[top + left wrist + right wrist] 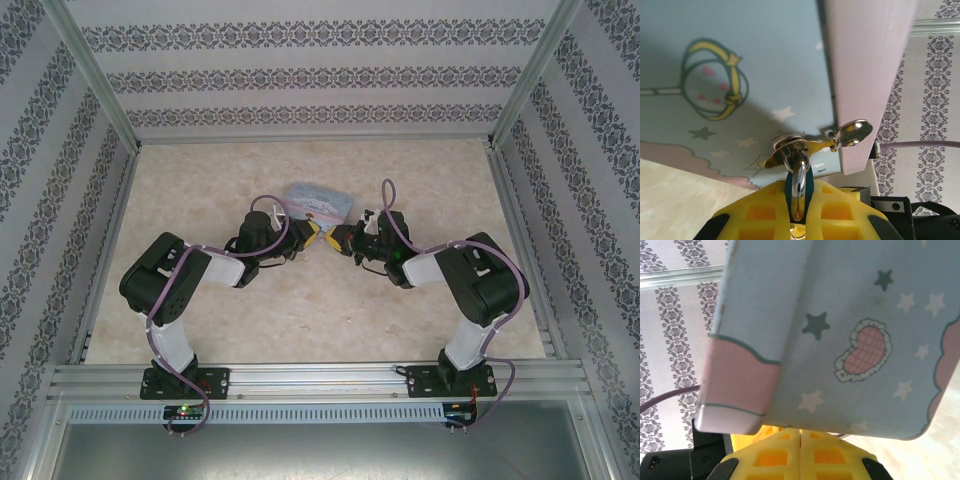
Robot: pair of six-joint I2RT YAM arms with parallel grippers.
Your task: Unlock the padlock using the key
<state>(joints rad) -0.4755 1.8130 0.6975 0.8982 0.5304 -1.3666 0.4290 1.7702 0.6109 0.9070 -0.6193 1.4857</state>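
Note:
My left gripper (799,186) is shut on the padlock (810,182), whose blue body sits between the yellow fingers. Its silvery shackle (799,172) runs up through the metal hasp ring (790,142) on the front of the light-blue cartoon tin (740,50). My right gripper (800,432) is shut, with its yellow fingers pressed together right under the tin's edge (840,420). The key is hidden from me. From above, the left gripper (316,236) and right gripper (341,240) meet tip to tip just in front of the tin (318,203).
A small silvery latch tab (854,133) sticks out at the tin's corner. The pale marbled tabletop (320,320) is bounded by patterned walls and an aluminium frame (300,380) along the near edge.

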